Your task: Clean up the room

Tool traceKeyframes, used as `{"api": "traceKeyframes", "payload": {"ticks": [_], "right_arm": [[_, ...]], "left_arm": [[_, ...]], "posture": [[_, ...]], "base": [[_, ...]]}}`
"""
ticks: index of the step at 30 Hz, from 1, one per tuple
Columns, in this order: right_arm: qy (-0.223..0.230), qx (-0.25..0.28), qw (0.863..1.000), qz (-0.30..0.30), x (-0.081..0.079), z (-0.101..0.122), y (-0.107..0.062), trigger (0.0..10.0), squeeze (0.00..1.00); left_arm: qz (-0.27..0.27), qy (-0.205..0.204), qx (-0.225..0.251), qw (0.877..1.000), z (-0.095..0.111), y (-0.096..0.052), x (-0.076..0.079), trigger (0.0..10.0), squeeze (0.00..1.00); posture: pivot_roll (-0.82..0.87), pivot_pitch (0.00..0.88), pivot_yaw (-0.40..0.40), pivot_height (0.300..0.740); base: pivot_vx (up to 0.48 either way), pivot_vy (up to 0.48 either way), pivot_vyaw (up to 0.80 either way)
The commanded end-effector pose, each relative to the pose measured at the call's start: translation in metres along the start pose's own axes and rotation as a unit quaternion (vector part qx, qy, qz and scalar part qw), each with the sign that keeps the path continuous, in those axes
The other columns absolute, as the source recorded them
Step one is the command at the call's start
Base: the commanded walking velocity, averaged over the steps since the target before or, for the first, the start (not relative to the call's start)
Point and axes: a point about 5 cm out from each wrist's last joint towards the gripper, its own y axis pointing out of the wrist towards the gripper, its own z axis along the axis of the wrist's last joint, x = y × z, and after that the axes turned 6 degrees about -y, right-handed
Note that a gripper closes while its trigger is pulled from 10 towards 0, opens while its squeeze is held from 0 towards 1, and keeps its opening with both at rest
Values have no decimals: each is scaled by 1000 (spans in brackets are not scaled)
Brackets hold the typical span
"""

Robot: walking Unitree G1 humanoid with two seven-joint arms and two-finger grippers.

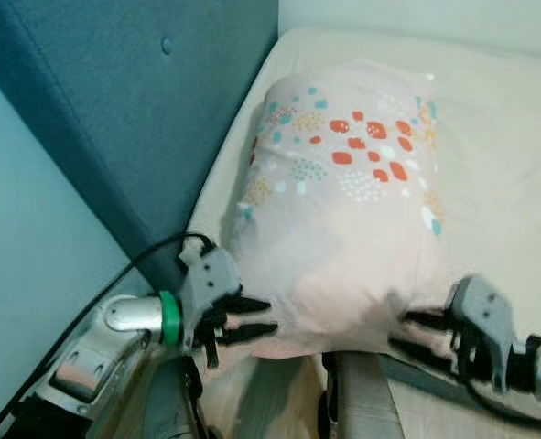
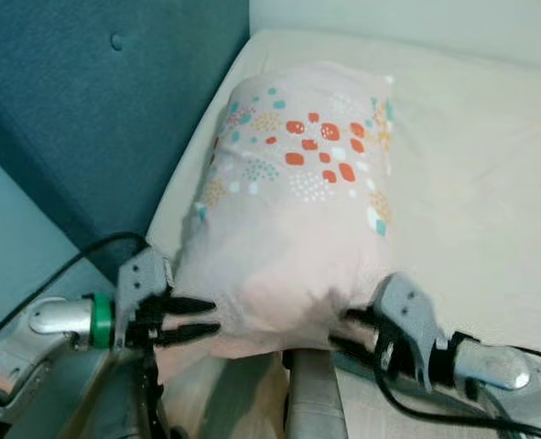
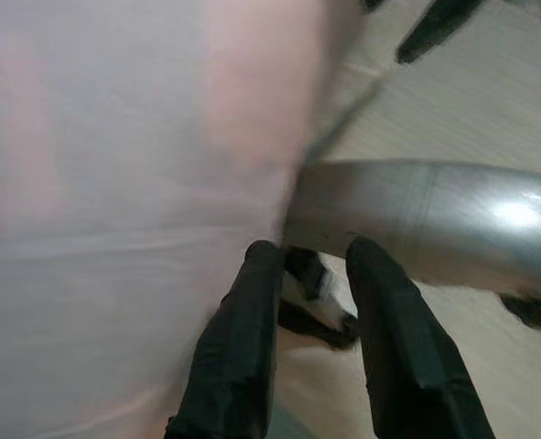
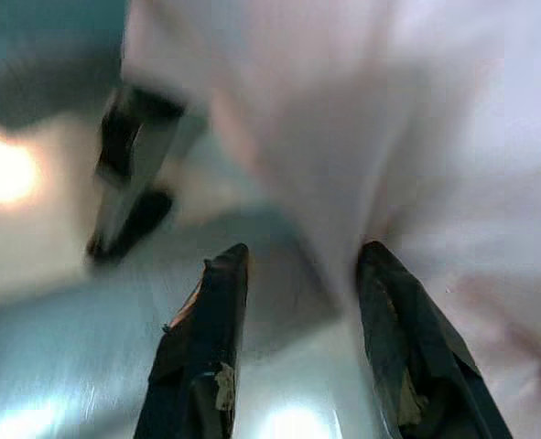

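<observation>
A pale pink pillow with orange and teal dots lies lengthwise on the cream bed, its near end bulging over the edge toward me. My left gripper is at the pillow's near left corner, fingers slightly apart and touching the fabric. In the left wrist view the pillow lies beside one finger and no fabric shows between the tips of the left gripper. My right gripper is at the near right corner, open. In the right wrist view the pillow meets one finger.
A teal upholstered headboard rises at the left of the bed, against a light blue wall. A black cable loops over my left arm. My own silver body sits below the pillow's near end.
</observation>
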Motion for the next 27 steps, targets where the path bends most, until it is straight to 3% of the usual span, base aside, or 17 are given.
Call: {"api": "traceKeyframes", "payload": {"ticks": [1,6,10,11,12,14,19,20,21,26,27], "right_arm": [[-6,-21,999,25,-6,-8,0,10000,0],[-8,-79,996,51,-14,-25,-1,10000,0],[-12,-63,998,13,3,-22,18,10000,0],[-12,-63,998,13,3,-22,18,10000,0],[-13,-45,999,-11,14,-17,33,10000,0],[-19,-38,999,-33,20,-16,42,10000,0],[-35,-25,992,-122,50,-6,86,10000,0],[-35,-25,992,-122,50,-6,86,10000,0],[-48,-29,988,-145,59,0,102,10000,0],[-51,-13,976,-210,74,28,144,10000,0],[-51,-13,976,-210,74,28,144,10000,0]], "left_arm": [[-20,6,-26,999,-9,6,5,10000,0],[-19,11,-64,998,-23,35,-1,10000,0],[2,53,-99,994,-32,65,-11,10000,0],[2,53,-99,994,-32,65,-11,10000,0],[42,82,-136,986,-37,75,-24,10000,0],[67,97,-161,980,-40,76,-33,10000,0],[159,170,-241,942,-38,65,-72,10000,0],[159,170,-241,942,-38,65,-72,10000,0],[207,195,-256,924,-31,58,-88,10000,0],[315,215,-207,901,12,45,-122,10000,0],[315,215,-207,901,12,45,-122,10000,0]], "posture": [[-137,92,83,555],[-147,99,88,555],[-157,115,101,555],[-157,115,101,555],[-163,119,106,555],[-166,120,111,555],[-160,122,121,555],[-160,122,121,555],[-159,120,123,555],[-135,106,118,555],[-135,106,118,555]], "base": [[0,0,0],[0,0,0],[0,0,0],[0,0,0],[0,0,0],[0,0,0],[0,0,0],[0,0,0],[0,0,0],[0,0,0],[0,0,0]]}}
